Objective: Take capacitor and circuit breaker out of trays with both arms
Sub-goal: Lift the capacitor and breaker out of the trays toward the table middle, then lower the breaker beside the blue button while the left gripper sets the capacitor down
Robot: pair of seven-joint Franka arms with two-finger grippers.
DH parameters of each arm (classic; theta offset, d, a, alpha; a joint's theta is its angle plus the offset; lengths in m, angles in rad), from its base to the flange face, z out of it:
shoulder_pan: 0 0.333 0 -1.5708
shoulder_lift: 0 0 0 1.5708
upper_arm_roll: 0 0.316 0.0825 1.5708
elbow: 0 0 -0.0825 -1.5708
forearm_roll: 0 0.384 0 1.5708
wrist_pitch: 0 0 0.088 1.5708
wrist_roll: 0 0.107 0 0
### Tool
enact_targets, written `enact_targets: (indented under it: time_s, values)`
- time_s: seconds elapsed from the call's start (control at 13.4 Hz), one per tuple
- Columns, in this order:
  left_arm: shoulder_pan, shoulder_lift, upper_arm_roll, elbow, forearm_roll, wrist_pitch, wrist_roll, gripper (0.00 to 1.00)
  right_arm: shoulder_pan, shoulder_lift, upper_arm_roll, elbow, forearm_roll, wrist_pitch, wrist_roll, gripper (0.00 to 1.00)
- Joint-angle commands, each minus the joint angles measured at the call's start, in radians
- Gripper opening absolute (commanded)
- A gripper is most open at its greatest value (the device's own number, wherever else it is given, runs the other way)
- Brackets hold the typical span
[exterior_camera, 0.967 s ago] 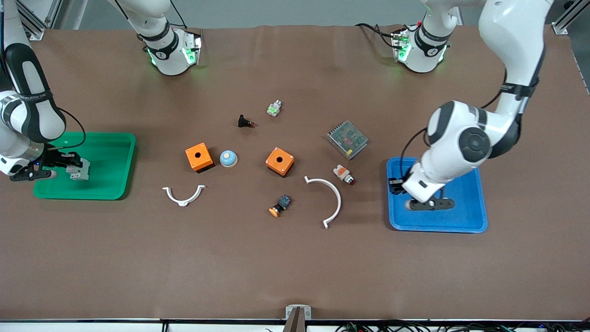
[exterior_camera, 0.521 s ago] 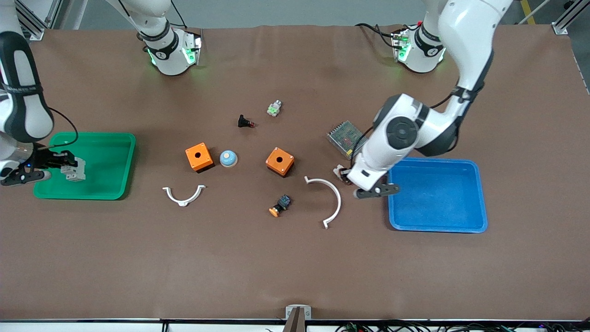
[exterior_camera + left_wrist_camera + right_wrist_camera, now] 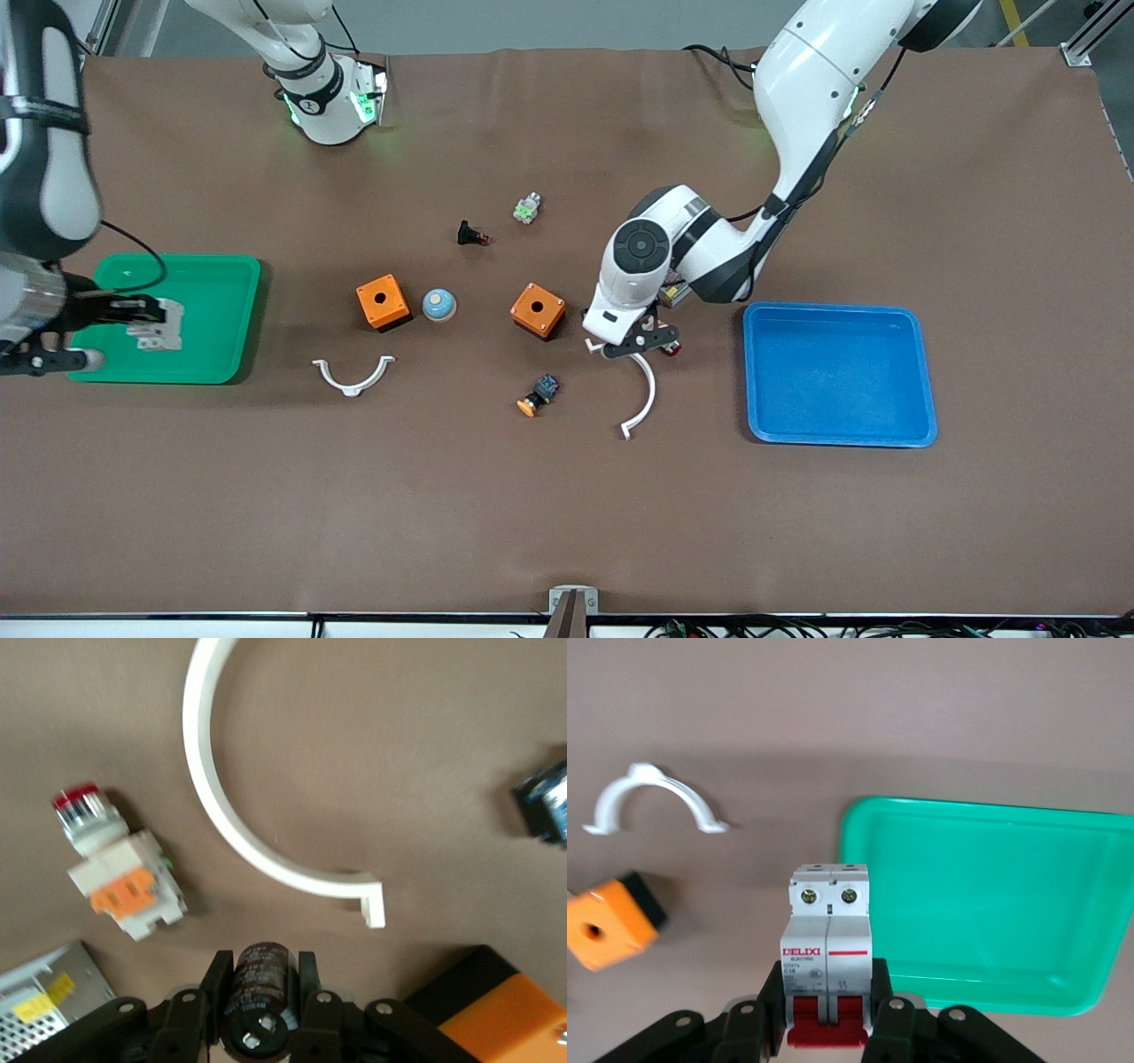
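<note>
My left gripper [image 3: 638, 342] is shut on the capacitor [image 3: 258, 985], a small black cylinder with a silvery end. It hangs over one end of the large white arc [image 3: 644, 390], between an orange box [image 3: 538, 310] and the blue tray [image 3: 837, 439]. My right gripper [image 3: 142, 324] is shut on the breaker [image 3: 161, 326], a white-grey block with red levers [image 3: 827, 948]. It holds the breaker over the green tray [image 3: 248, 319], at the right arm's end of the table.
A white-and-orange button with red tip [image 3: 120, 875] and a metal power supply [image 3: 40, 1003] lie beside the left gripper. A second orange box [image 3: 383, 301], a blue dome [image 3: 438, 304], a small white clamp [image 3: 353, 377], a black push-button [image 3: 469, 235] and an orange-blue button [image 3: 539, 394] lie mid-table.
My left arm has swung from over the blue tray toward mid-table, still gripping the capacitor. My right gripper, with the breaker, has moved and risen over the green tray.
</note>
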State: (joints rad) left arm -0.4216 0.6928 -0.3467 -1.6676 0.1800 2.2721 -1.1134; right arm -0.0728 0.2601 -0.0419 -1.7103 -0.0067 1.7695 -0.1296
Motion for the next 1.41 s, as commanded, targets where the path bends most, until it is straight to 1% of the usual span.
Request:
enact_targets:
  time_s: [0.0, 0.07, 0.15, 0.22, 0.3, 0.37, 0.45, 0.6, 0.67, 0.82, 1.04, 1.19, 1.34]
  values:
    - [-0.017, -0.001, 0.005, -0.026, 0.024, 0.010, -0.072, 0.00, 0.140, 0.021, -0.010, 0.026, 0.086, -0.015, 0.227, 0.19]
    - [-0.031, 0.001, 0.005, -0.049, 0.022, 0.038, -0.077, 0.06, 0.195, 0.028, -0.010, 0.026, 0.115, -0.007, 0.298, 0.19]
    - [-0.032, 0.005, 0.006, -0.058, 0.022, 0.049, -0.085, 0.26, 0.243, 0.040, -0.010, 0.026, 0.143, 0.007, 0.361, 0.19]
    - [-0.031, 0.010, 0.006, -0.058, 0.022, 0.049, -0.086, 0.51, 0.287, 0.048, -0.010, 0.021, 0.151, 0.036, 0.419, 0.19]
    - [-0.032, 0.010, 0.006, -0.055, 0.022, 0.049, -0.091, 0.86, 0.332, 0.063, -0.010, 0.020, 0.158, 0.056, 0.468, 0.19]
    - [-0.028, 0.005, 0.006, -0.049, 0.022, 0.049, -0.094, 1.00, 0.382, 0.079, -0.012, 0.020, 0.189, 0.074, 0.535, 0.19]
    - [-0.022, -0.009, 0.008, -0.044, 0.022, 0.041, -0.094, 1.00, 0.430, 0.091, -0.012, 0.015, 0.212, 0.106, 0.603, 0.19]
    - [0.022, -0.100, 0.008, -0.040, 0.024, -0.008, -0.086, 1.00, 0.536, 0.111, -0.012, -0.018, 0.215, 0.197, 0.752, 0.19]
    - [0.049, -0.155, 0.008, -0.020, 0.024, -0.061, -0.082, 1.00, 0.580, 0.126, -0.012, -0.044, 0.217, 0.255, 0.809, 0.19]
    - [0.102, -0.220, 0.009, 0.031, 0.025, -0.182, -0.033, 1.00, 0.626, 0.136, -0.012, -0.116, 0.217, 0.355, 0.824, 0.19]
    - [0.205, -0.307, 0.009, 0.068, 0.033, -0.287, 0.169, 1.00, 0.662, 0.137, -0.012, -0.228, 0.217, 0.493, 0.823, 0.19]
    - [0.279, -0.370, 0.008, 0.080, 0.033, -0.330, 0.318, 1.00, 0.683, 0.143, -0.010, -0.273, 0.217, 0.524, 0.815, 0.19]
    - [0.343, -0.441, 0.008, 0.085, 0.032, -0.391, 0.485, 1.00, 0.702, 0.148, -0.010, -0.282, 0.217, 0.527, 0.815, 0.19]
